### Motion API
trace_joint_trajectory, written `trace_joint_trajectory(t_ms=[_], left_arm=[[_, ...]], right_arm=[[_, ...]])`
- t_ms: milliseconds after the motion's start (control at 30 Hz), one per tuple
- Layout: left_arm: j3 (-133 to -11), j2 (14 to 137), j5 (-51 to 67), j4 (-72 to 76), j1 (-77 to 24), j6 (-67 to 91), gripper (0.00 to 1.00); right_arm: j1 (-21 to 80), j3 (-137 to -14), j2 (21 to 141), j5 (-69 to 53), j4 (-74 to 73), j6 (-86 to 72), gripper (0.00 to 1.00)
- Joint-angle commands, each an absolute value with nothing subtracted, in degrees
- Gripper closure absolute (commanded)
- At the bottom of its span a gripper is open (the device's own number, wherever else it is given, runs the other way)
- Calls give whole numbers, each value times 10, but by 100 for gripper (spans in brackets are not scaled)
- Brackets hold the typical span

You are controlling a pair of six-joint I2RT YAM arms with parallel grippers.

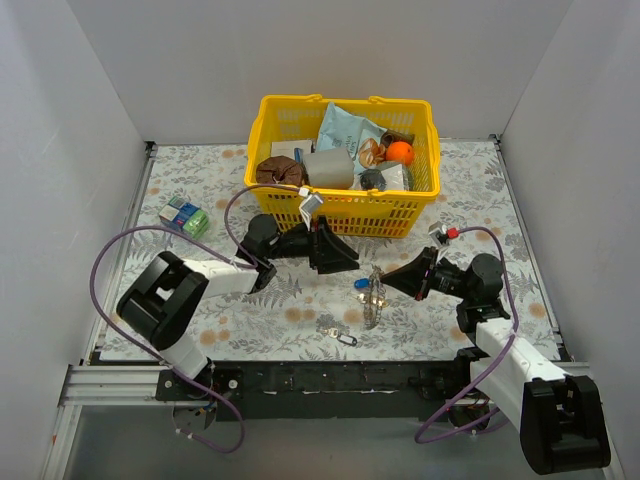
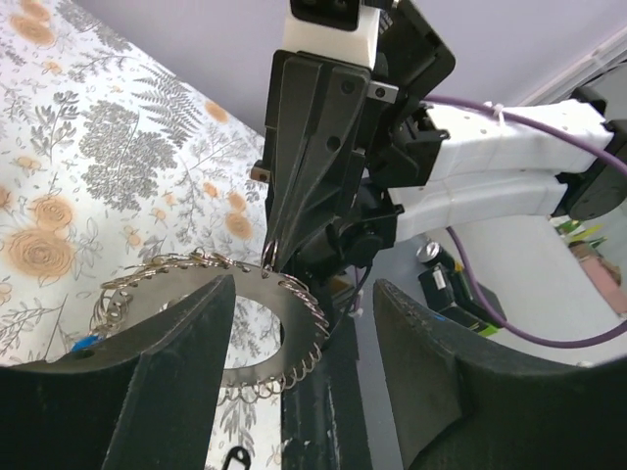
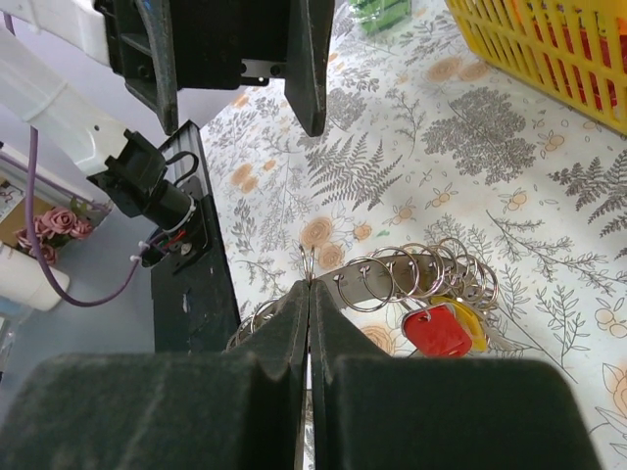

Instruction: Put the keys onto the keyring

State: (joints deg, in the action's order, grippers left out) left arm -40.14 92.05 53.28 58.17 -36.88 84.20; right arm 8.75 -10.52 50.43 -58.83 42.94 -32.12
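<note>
keyring (image 1: 374,297) mid-frame, standing on edge | right gripper (image 3: 310,286) jaws pressed together, pinching one rim loop | left gripper (image 2: 304,294) gaping wide, holding nothing, just beside ring | basket (image 1: 268,140) wall close above; table (image 1: 520,220) near edge below | yellow key (image 3: 474,323) half hidden behind red key (image 3: 438,330)

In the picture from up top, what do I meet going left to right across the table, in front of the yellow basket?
little coloured blocks → left gripper → keyring → right gripper
</note>
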Motion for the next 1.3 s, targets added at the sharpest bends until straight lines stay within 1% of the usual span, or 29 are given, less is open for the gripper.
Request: trace_joint_trajectory(t_ms=[0, 100, 233, 467, 533, 567, 600, 667, 867, 1133, 1267], left_arm=[[-399, 964, 529, 756, -378, 962, 44], [-404, 998, 526, 815, -396, 1007, 47], [-401, 1023, 514, 853, -403, 1033, 52], [-421, 1032, 494, 781, -419, 987, 57], [-427, 1037, 492, 780, -422, 987, 61], [-429, 1044, 493, 780, -422, 988, 64], [-432, 1048, 493, 778, -422, 988, 69], [-440, 1056, 499, 771, -423, 988, 73], [-446, 1056, 504, 751, -424, 972, 75], [-444, 1056, 491, 719, -425, 952, 73], [-455, 1063, 500, 722, -429, 951, 77]], right_arm=[[90, -96, 493, -568, 537, -375, 99], [90, -93, 491, -563, 548, -387, 99], [90, -92, 486, -562, 548, -388, 99], [90, -93, 481, -556, 541, -388, 99], [90, -94, 481, -557, 541, -386, 99], [89, -95, 481, -557, 541, -386, 99], [90, -94, 481, -556, 541, -386, 99], [90, -94, 480, -557, 541, -386, 99], [91, -94, 479, -557, 541, -386, 99], [90, -98, 480, -559, 539, -386, 99], [89, -98, 482, -557, 538, -384, 99]])
